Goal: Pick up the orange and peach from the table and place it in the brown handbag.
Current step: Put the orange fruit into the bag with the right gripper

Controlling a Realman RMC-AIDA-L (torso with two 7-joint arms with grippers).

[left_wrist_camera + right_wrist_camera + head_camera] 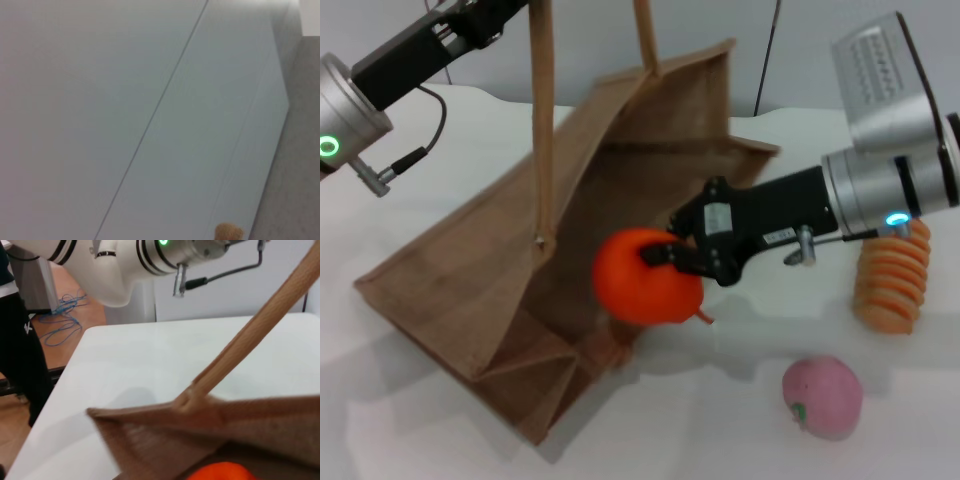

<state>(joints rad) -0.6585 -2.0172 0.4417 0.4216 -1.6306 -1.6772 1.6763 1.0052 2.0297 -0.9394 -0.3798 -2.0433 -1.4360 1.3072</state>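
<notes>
Pink round peach (823,396) nearest on the white table (740,420), alone. Beyond, black right gripper (672,255) clamped on the smooth bright orange (642,277) at the tan woven jute handbag (470,270) mouth; wrist camera only glimpses orange beneath the rim. Left gripper's state: closed, most likely on the handbag's handle.

A robotics lab: a white table (440,420), bare pale walls, loose blue cables (65,322) (on wooden flooring).

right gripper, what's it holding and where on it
The right gripper holds the orange, its jaws shut on the upper right side, at the mouth of the brown handbag.
</notes>
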